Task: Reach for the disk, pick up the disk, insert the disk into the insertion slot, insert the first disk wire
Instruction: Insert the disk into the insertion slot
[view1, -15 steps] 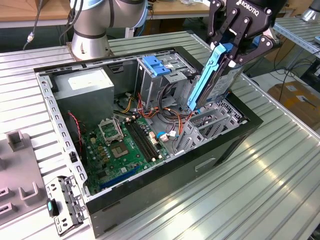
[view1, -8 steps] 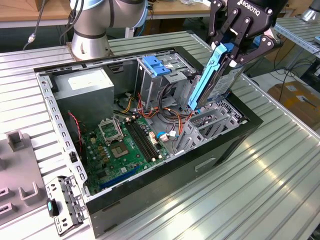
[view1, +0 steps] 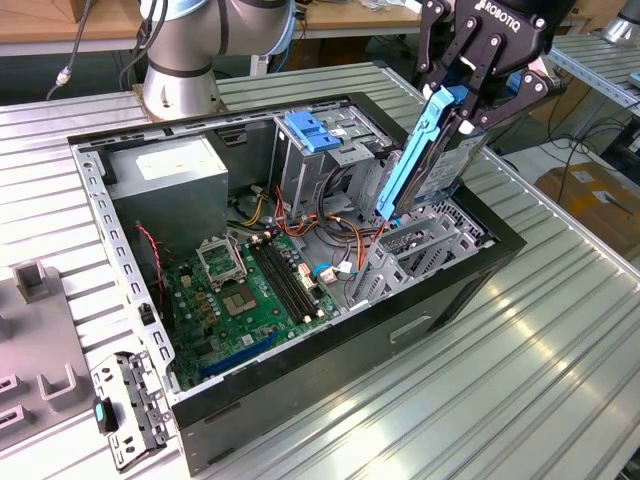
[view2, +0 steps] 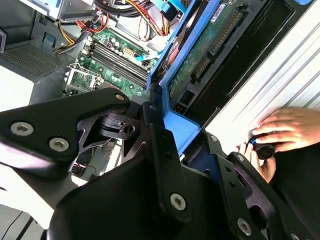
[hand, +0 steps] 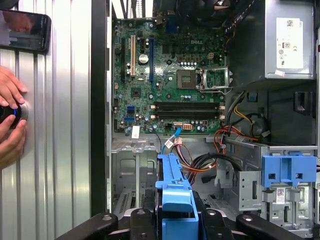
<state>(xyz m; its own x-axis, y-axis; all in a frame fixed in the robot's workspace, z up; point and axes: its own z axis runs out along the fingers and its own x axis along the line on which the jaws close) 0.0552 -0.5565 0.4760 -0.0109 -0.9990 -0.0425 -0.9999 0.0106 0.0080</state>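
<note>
Above insertion slot (view1: 425, 245), disk (view1: 412, 165) in tool (view1: 458, 100); white label (view1: 165, 160) on power supply (view1: 175, 210)

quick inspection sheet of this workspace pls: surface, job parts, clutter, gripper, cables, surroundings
surface: ribbed metal table carrying an open computer case.
job's things: the disk is tilted, its lower end close above the insertion slot; not seated.
clutter: grey fixture blocks and a metal bracket lie at the exterior view's left.
grippers: the gripper is shut on the disk.
cables: loose red, yellow and orange wires run between the motherboard and the drive cages.
surroundings: a person's hands rest on the table beside the case; a cardboard box sits beyond the table.
</note>
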